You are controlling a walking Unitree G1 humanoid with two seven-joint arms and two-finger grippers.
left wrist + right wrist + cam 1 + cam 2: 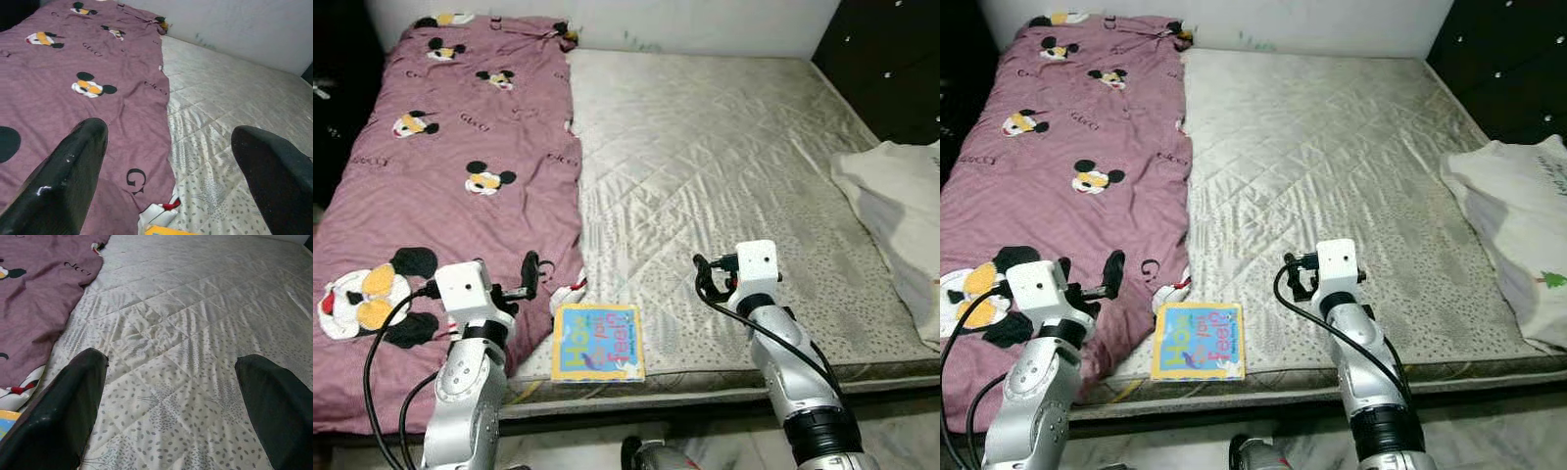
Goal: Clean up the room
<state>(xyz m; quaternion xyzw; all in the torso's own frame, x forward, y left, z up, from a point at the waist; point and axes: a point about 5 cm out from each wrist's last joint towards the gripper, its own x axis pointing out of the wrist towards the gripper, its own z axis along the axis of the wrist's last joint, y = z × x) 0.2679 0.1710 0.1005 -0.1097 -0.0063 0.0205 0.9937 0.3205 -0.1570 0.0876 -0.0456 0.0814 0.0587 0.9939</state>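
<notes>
A small yellow and blue picture book lies flat at the front edge of a bare quilted mattress. A pink Mickey Mouse blanket covers the mattress's left half. My left gripper hovers open over the blanket's right hem, just left of the book and behind it. My right gripper is open too, held high over the bare mattress to the right of the book. Neither gripper holds anything. A corner of the book peeks into the right wrist view.
A white cloth with a printed pattern lies over the mattress's right edge. Dark cabinets stand at the far right, and a white wall runs behind the bed. Pale floor shows below the bed's front edge.
</notes>
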